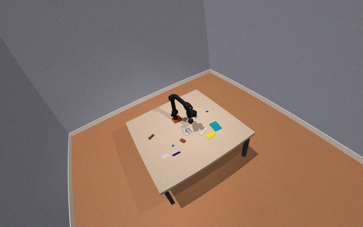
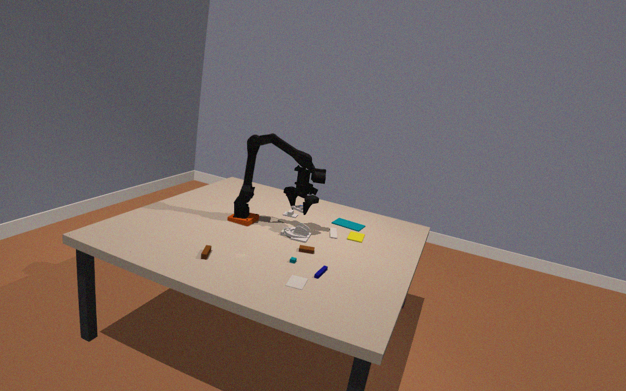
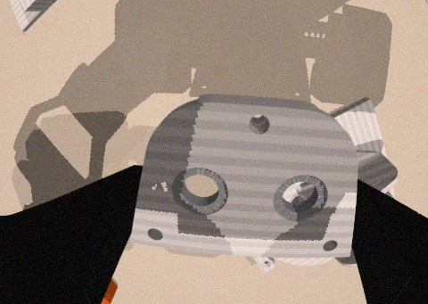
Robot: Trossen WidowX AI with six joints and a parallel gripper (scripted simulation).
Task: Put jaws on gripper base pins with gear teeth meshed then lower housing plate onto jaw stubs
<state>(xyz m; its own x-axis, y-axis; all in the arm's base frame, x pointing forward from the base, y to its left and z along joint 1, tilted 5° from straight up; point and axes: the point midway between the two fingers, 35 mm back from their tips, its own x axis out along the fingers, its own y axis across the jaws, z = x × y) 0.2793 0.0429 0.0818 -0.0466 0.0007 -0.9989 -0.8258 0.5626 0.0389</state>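
Note:
My gripper is shut on the housing plate, one finger at each side edge. The plate is a pale grey piece with a rounded edge, two large round holes and smaller holes. It hangs above the table. The white gripper base lies on the table, and in the wrist view it shows partly beneath the plate's right side. Grey jaws sit on the base. The plate hides much of the jaws in the wrist view; whether their teeth mesh is too small to tell.
A white stand is behind the base. A white bar, yellow tile and teal plate lie to the right. A brown block and teal cube are in front.

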